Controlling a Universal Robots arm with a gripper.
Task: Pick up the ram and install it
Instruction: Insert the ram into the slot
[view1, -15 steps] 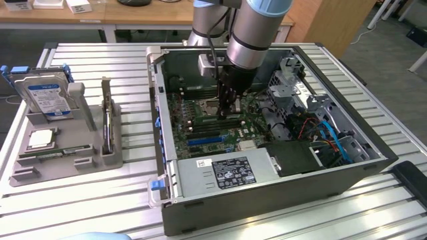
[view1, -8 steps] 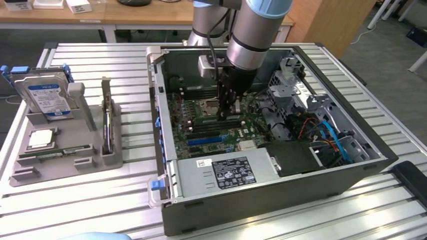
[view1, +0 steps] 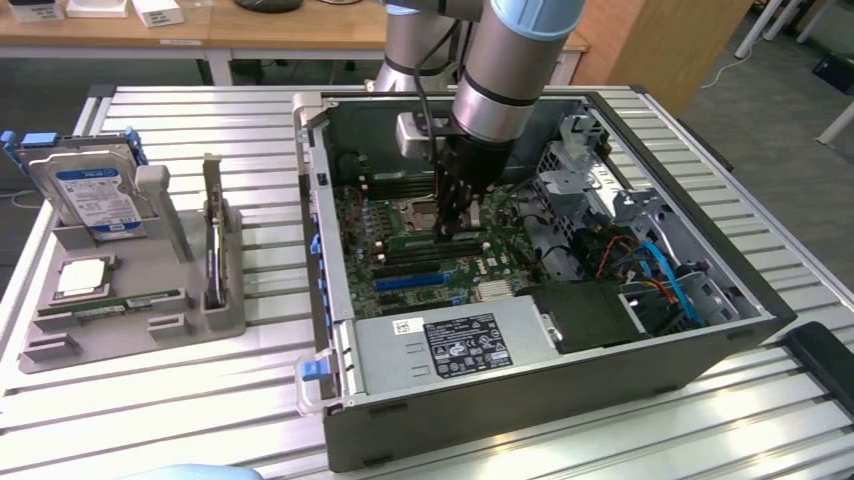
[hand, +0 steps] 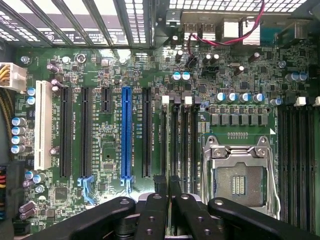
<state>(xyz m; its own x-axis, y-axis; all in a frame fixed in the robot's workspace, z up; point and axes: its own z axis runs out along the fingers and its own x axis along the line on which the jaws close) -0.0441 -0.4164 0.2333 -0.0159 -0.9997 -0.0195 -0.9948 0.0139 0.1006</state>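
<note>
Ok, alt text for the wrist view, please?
The gripper holds the ram edge-on above the memory slots of a green motherboard, beside the empty processor socket. A blue expansion slot stands among black ones.

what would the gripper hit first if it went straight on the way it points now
Most likely the black memory slots on the motherboard, beside the empty processor socket. The gripper points straight down at them inside the case; the remaining gap is unclear.
</note>
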